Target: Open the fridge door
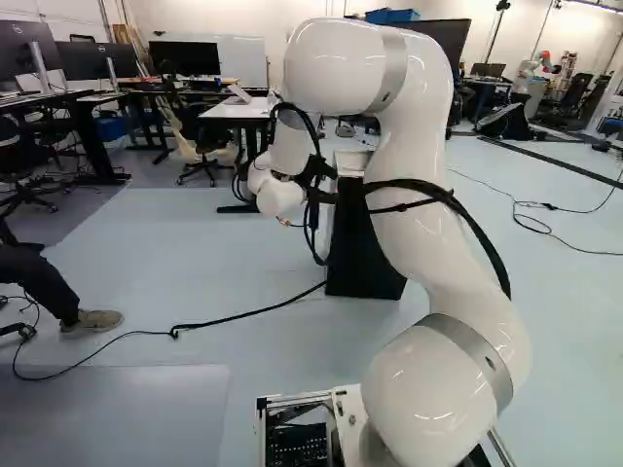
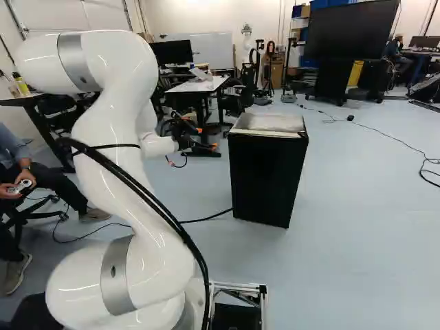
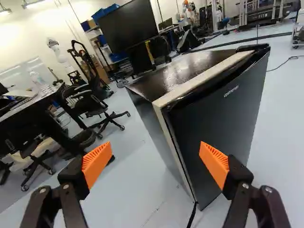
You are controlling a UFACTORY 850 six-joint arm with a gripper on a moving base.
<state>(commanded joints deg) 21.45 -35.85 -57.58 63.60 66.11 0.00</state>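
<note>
In the right base view my gripper (image 2: 206,138) is held left of the small black fridge (image 2: 267,175), apart from it, near the height of its top. Its orange-padded fingers in the wrist view stand wide apart, so the gripper (image 3: 154,164) is open with nothing between the pads. Ahead of it the fridge's dark front door (image 3: 219,116) lies closed along the body, with a pale strip (image 3: 202,80) behind its edge. One finger overlaps the door in that view; no contact is visible. My arm hides part of the fridge (image 1: 362,243) in the left base view.
A black cable (image 1: 243,313) runs over the floor to the fridge. Beyond the gripper stand a white-topped desk (image 2: 196,85) and an office chair (image 3: 97,107). A seated person holds a controller (image 2: 19,186) left of my arm. Another robot (image 1: 533,73) stands far back.
</note>
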